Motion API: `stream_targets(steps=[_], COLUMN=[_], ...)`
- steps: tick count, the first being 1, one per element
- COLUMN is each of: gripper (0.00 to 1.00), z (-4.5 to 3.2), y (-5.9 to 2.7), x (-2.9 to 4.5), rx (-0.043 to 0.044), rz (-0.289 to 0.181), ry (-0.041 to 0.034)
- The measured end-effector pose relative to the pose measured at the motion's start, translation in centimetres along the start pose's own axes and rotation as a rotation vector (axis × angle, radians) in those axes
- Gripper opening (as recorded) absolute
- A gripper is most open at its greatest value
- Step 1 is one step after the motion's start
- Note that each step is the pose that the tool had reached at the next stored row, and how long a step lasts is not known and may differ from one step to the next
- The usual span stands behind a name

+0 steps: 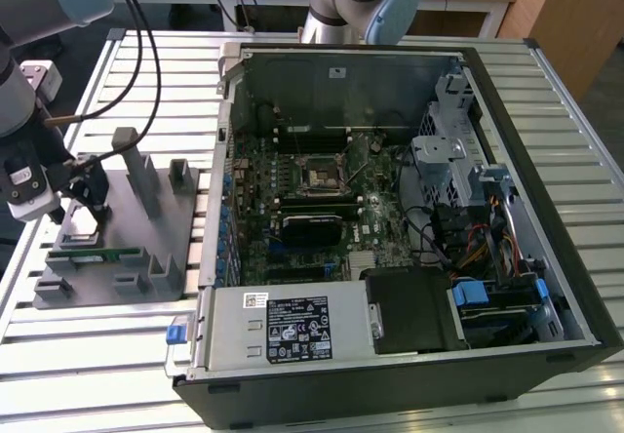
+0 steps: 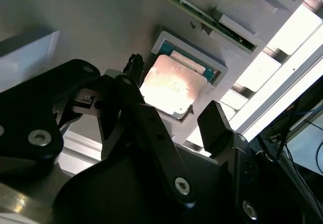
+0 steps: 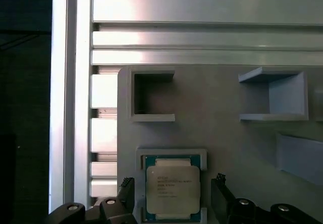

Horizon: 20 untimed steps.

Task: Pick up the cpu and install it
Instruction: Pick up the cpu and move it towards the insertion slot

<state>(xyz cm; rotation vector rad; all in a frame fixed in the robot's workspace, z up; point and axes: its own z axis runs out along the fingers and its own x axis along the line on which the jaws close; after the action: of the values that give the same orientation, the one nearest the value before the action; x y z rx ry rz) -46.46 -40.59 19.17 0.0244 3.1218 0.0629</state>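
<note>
Where the slatted metal counter (image 1: 97, 374) carries everything, the biggest thing on it is an open computer case (image 1: 341, 82). It lies on its side toward the exterior view's right with its inside facing up. Inside it a green circuit board (image 1: 375, 209) covers the floor, with a square black-framed socket (image 1: 320, 177) near the middle. A labelled metal box (image 1: 283, 328) runs along the near edge, and a bundle of coloured cables (image 1: 468, 243) sits toward the exterior view's right.

The robot arm (image 1: 21, 101) stands at the exterior view's left, reaching down over a grey fixture (image 1: 146, 233) that sits on the counter just beside the case. The fixture is a flat plate with upright posts and small pockets; in the first wrist view, square pockets (image 3: 151, 100) show on its face. A long narrow green memory stick (image 1: 93, 254) lies in a slot along the fixture's near side.

The claw (image 3: 173, 183) hangs low over the fixture, its two black fingers (image 3: 126, 193) spread apart, one on each side of the cpu (image 3: 172, 188). In the first wrist view a narrow gap shows between each finger and the chip's edge, so the claw holds nothing. The cpu lies flat in a shallow pale-rimmed recess close to the fixture's edge, silvery top upward, with a strip of green showing round it. In the second wrist view the cpu (image 2: 171, 90) catches a bright glare between the fingers.
</note>
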Motion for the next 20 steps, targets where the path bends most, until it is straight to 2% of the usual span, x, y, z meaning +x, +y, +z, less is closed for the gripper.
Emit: stream_targets(steps=[6, 7, 11, 20], gripper=[0.69, 0.62, 0.62, 0.62], z=[0.31, 0.34, 0.53, 0.62], y=[-0.01, -0.01, -0.02, -0.02], x=[0.12, 0.12, 0.12, 0.12], rx=[0.003, 0.0042, 0.0088, 0.0094], rz=[0.003, 0.003, 0.003, 0.003], ry=[-0.0005, -0.0004, -0.0011, -0.0025])
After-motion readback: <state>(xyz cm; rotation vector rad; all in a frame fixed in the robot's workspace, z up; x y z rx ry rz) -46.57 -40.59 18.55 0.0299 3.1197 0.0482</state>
